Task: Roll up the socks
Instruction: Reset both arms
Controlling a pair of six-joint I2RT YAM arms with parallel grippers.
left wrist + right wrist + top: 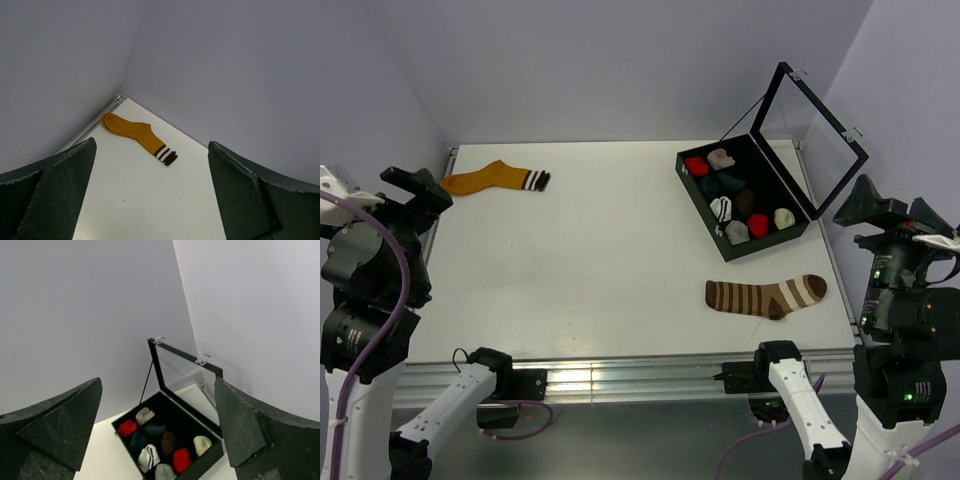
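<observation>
Two loose socks lie flat on the white table (610,260). An orange sock (490,178) with a dark and white striped cuff lies at the far left, and it shows ahead in the left wrist view (132,129). A brown sock with cream stripes (767,295) lies near the front right. My left gripper (417,190) is raised at the left edge, open and empty (152,142), well short of the orange sock. My right gripper (885,205) is raised off the right edge, open and empty (157,380), facing the box.
A black compartment box (700,207) stands at the back right with its clear lid (815,115) propped open, holding several rolled socks (696,165). The right wrist view shows the box (200,466) too. Pale walls close the back and both sides.
</observation>
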